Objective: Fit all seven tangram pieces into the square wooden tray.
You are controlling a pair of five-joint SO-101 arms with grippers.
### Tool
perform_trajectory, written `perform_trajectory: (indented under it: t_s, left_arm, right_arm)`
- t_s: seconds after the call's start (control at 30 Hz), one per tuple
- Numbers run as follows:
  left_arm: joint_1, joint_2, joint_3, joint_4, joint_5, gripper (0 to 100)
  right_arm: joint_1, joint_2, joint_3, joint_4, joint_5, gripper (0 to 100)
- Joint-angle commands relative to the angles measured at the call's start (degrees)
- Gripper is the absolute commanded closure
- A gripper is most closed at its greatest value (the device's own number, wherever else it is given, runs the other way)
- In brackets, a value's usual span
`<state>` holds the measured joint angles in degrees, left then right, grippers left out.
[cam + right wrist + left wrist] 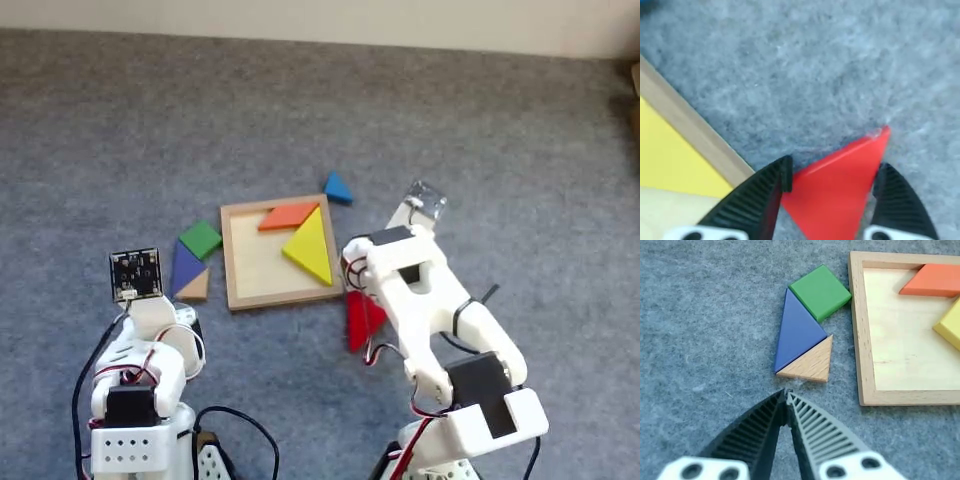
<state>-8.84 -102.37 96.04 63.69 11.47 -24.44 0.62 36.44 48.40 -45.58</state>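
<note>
The square wooden tray (pixel 228 262) holds a large yellow triangle (pixel 312 250) by its right rim and an orange parallelogram (pixel 289 216) along its far rim. The large red triangle (pixel 361 320) lies on the carpet just off the tray's near right corner. The right gripper (pixel 832 174) is spread wide, its jaws set against two of the triangle's sides. Pinched across slanting edges, the piece may twist or slip out on lifting, then catch on the rim.

Left of the tray, the left gripper (pixel 786 396) is closed and empty, just short of a tight cluster: blue triangle (pixel 797 332), green square (pixel 820 291), and natural wood triangle (pixel 810 365) nearest. A nudge could scatter them.
</note>
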Motion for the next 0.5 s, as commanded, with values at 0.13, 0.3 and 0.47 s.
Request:
perform_trajectory:
  t_s: [0.13, 0.3, 0.47]
  left_arm:
    - [-0.8, -0.1, 1.2, 0.2, -0.4, 100]
    - [-0.8, -0.1, 1.2, 0.2, -0.4, 100]
    - [-0.8, -0.1, 1.2, 0.2, -0.4, 100]
  right_arm:
    - [-7.1, -0.7, -0.7, -0.7, 2.5, 77.7]
    - [-7.0, -0.7, -1.0, 4.0, 2.6, 77.7]
    - [-8.5, -0.7, -0.7, 4.1, 5.5, 77.7]
